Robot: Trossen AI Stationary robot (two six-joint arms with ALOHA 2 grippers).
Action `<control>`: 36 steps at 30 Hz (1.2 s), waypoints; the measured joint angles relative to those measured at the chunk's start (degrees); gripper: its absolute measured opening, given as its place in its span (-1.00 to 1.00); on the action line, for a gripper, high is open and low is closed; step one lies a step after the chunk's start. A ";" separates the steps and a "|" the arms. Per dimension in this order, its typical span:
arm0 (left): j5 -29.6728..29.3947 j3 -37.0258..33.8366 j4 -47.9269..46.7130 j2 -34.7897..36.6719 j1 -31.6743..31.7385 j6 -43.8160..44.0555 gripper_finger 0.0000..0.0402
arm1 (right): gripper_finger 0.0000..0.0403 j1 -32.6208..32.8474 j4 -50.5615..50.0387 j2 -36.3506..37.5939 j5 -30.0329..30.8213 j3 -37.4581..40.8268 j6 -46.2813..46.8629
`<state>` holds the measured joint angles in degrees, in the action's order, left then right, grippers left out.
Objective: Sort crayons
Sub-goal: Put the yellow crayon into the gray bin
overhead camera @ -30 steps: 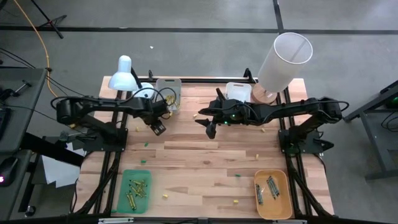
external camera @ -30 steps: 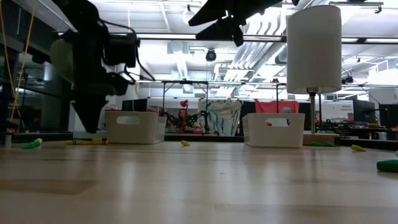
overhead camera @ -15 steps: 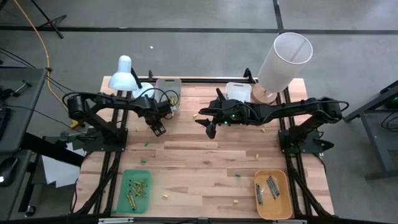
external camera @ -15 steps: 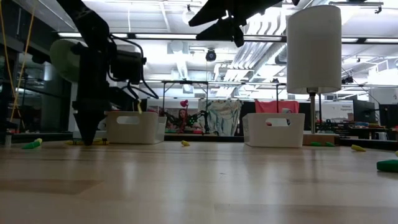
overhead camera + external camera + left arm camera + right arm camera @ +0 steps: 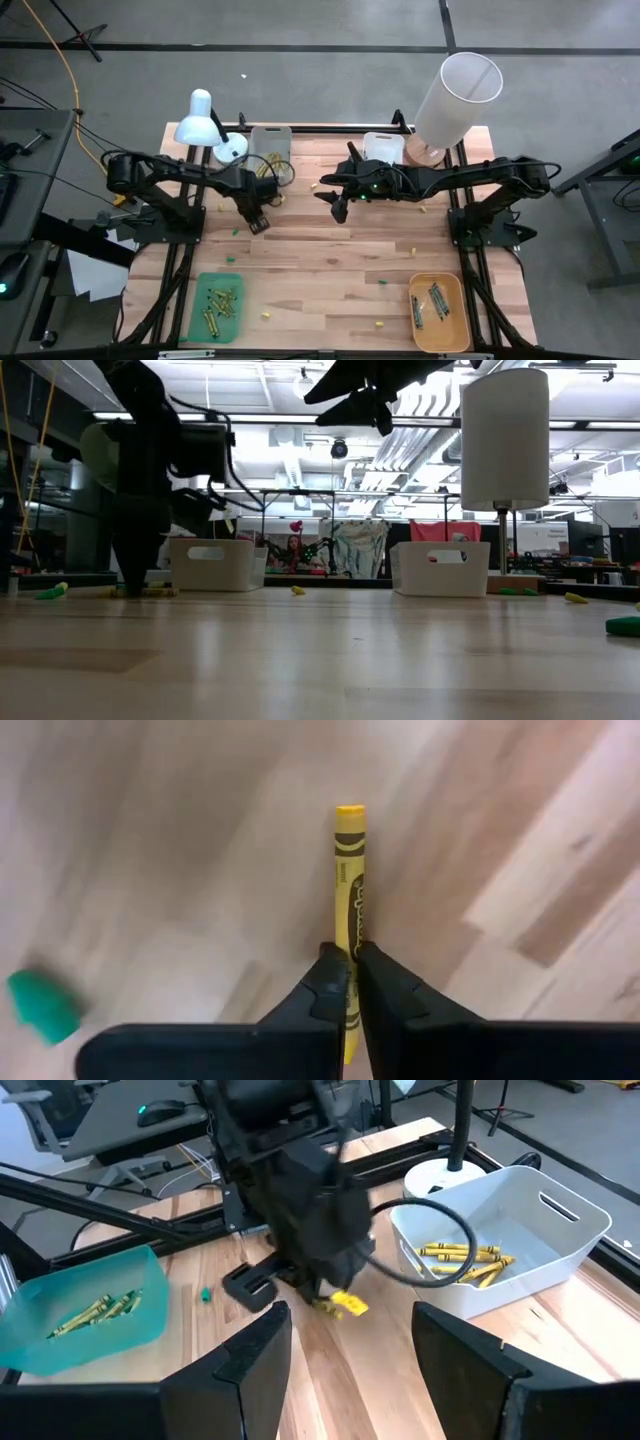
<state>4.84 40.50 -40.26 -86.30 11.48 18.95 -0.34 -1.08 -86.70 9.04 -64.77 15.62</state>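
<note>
A yellow crayon [image 5: 350,870] lies on the wooden table, and my left gripper [image 5: 258,222] stands over it, pointing down and shut on it. In the right wrist view this crayon [image 5: 340,1303] shows under the left arm's dark head. More yellow crayons lie in a white bin [image 5: 560,1230]. A green tray [image 5: 198,300] and an orange tray [image 5: 455,330] near the front edge hold further crayons. My right gripper [image 5: 338,210] hangs open above the middle of the table, with nothing between its fingers. My left gripper pinches the yellow crayon's two long sides [image 5: 350,955] between its two fingertips, back from the middle toward one end. The fingers come from above, pointing down, and stand across the crayon. The crayon lies flat on the table, most of its length sticking out past the fingers.
A second white bin [image 5: 383,148] and a tall white cylinder [image 5: 455,95] stand at the far right, a white lamp [image 5: 200,120] at the far left. Small green and yellow specks [image 5: 232,232] dot the wood. Bare boards lie between the arms and the front trays.
My left gripper has come down to the table and shifted toward the near edge, away from the white bin. It has shut on the yellow crayon lying there.
</note>
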 joint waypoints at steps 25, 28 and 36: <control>-15.91 -4.97 39.23 39.42 -11.73 -2.60 -1.00 | 0.00 -0.09 -2.12 4.24 -6.24 0.02 3.91; -15.91 -8.83 47.42 42.87 -11.73 -0.94 -1.00 | 0.00 -0.11 1.22 4.24 -6.26 0.02 4.97; -12.85 -18.47 68.09 44.93 -11.89 0.35 -1.00 | 0.00 -0.13 1.85 4.24 -4.61 0.02 -0.42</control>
<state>-8.01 22.03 27.83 -41.37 -0.42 19.30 -0.47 0.77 -82.46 4.44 -64.75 15.20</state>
